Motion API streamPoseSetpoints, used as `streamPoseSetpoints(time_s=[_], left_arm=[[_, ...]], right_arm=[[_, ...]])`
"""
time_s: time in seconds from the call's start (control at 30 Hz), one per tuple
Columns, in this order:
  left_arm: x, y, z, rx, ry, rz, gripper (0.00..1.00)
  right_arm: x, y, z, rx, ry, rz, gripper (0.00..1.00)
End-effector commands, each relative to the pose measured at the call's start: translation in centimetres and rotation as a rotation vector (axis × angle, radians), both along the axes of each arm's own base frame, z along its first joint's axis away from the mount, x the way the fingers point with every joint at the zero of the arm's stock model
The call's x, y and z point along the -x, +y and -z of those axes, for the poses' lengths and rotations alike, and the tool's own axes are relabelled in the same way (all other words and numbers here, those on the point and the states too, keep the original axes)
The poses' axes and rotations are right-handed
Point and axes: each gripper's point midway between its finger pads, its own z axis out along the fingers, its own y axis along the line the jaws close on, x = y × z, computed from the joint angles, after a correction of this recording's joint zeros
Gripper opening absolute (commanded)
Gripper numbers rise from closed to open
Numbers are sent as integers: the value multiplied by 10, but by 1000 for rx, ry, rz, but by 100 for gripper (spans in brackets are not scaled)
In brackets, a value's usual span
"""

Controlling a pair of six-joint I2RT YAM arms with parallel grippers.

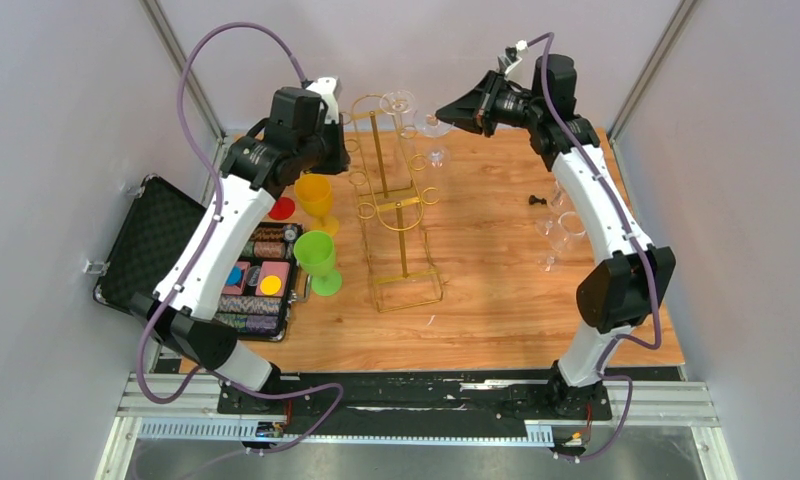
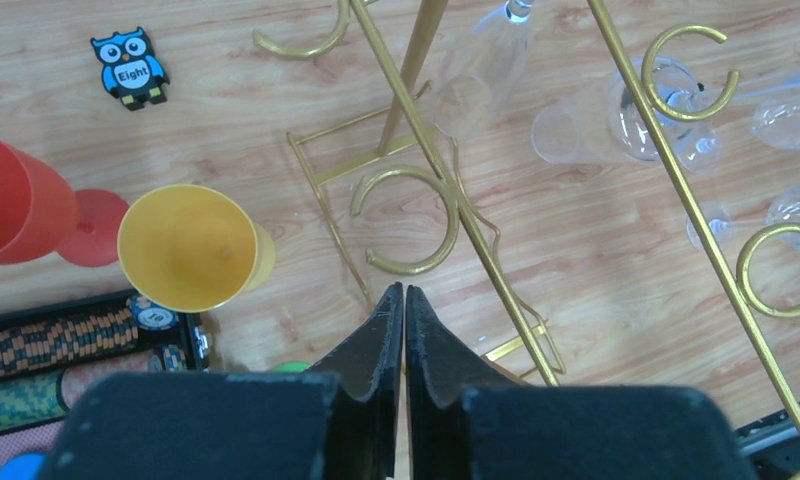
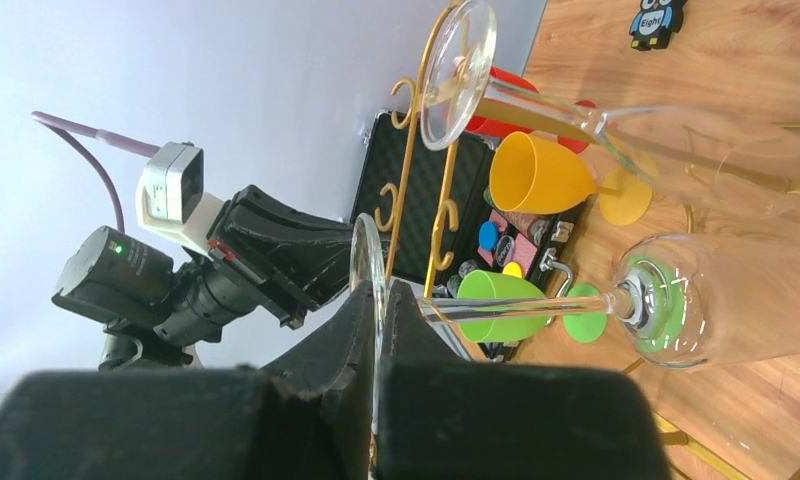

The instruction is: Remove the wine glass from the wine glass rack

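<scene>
Two grippers: our left gripper (image 2: 404, 300), pressed together and empty, hangs left of the wine glass rack (image 1: 401, 215) — at its far right, our right gripper (image 3: 380, 295) clamps the wine glass (image 3: 676, 300) by its foot; grasped, we judge, already drawn clear.

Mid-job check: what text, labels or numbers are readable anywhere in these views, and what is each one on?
"Eight!": on the belly of the blue owl figure lying on the wooden table.
poker chips: their edge markings are too small to read.
Nothing else in the three views carries readable text.
</scene>
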Motion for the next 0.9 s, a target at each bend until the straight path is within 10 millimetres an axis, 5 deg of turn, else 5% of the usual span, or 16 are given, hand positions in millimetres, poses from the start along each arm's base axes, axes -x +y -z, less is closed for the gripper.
streamPoseSetpoints(time_s=[0.0,0.3,0.63,0.87], left_arm=[[16,11,-25,1,-52,10,14],[56,27,-47,-2,-69,34,67],[116,27,-51,77,-15,145,81],[155,8,-65,216,10,284,86]], right_arm=[[31,-17,-51,-25,-178,6,0],[77,-38,-47,49,-267,15,0],[147,-49,-41,133,-359,-57,0],[195,-55,-39,233,-505,-115,0]])
